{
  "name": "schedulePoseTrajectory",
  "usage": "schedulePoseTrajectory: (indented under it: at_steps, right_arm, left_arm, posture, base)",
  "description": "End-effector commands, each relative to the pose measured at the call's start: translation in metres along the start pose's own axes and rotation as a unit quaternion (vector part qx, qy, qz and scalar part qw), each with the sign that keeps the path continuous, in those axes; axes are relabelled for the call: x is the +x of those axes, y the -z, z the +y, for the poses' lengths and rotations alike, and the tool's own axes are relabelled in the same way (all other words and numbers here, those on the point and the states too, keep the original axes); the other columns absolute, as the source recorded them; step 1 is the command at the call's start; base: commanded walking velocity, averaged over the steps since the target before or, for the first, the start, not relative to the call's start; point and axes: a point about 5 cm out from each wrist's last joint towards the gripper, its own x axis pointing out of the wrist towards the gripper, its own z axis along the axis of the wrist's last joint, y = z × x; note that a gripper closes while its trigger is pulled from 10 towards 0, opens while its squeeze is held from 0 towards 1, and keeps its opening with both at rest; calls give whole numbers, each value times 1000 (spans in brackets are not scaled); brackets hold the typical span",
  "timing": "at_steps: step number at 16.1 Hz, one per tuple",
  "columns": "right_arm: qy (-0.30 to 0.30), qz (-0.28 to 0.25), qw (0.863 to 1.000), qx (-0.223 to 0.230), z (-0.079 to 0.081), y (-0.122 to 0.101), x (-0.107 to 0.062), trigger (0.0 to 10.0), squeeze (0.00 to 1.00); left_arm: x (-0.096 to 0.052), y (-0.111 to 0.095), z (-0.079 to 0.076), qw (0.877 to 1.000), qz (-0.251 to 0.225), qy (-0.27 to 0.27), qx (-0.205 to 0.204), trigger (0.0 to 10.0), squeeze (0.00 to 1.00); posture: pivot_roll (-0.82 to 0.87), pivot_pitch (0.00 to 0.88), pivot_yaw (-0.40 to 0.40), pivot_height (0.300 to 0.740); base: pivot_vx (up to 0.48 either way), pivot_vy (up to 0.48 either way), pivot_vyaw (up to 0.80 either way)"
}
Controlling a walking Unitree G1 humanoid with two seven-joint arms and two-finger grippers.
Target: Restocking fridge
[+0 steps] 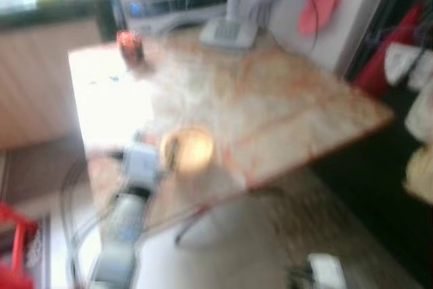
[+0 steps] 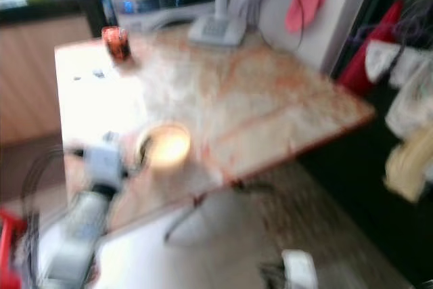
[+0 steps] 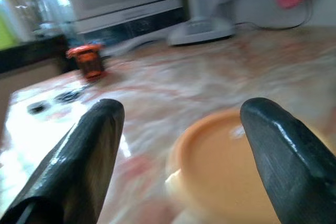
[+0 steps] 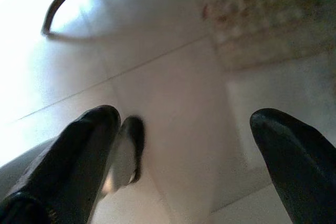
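At the lower left of the blurred head view, I have the left pincer [image 3: 178, 145] spread wide at a round orange-lidded container [image 3: 226, 171], which sits on the marble-patterned table [image 1: 270, 99] near its front edge; the fingers (both black) are above the table, one over the lid and the other left of it, without touching it. A small orange object [image 1: 130, 45] stands at the upper left. The right pincer [image 4: 184, 150] hangs wide over pale floor tiles [image 4: 157, 51].

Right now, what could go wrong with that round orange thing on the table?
1. The left gripper is open above and to the left of the orange container, not clamped yet, so a grab might nudge it sideways.
2. The container sits near the table edge and could slide off.
3. The head views are blurred, so aim may be off.
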Motion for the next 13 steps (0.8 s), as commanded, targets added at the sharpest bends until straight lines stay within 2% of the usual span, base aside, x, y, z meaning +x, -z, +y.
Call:
schedulePoseTrajectory:
  at_steps: [1, 8, 13]
  right_arm:
    - [-7, -4, 1000, 0, 6, -3, 2, 10000, 0]
    - [-7, -4, 1000, -2, 5, -4, 2, 10000, 0]
    - [-8, -4, 1000, -3, 5, -5, 2, 10000, 0]
  left_arm:
    - [1, -2, 8, 1000, -4, -5, 4, 10000, 0]
    - [-3, 1, -5, 999, 10, 35, -19, 10000, 0]
    - [-3, 0, -2, 1000, 6, 26, -12, 10000, 0]
  posture:
    - [-68, 18, -31, 740]
    - [-63, 30, -38, 740]
    - [-61, 32, -40, 740]
  base:
    - [0, 0, 0]
    - [0, 0, 0]
    - [0, 0, 0]
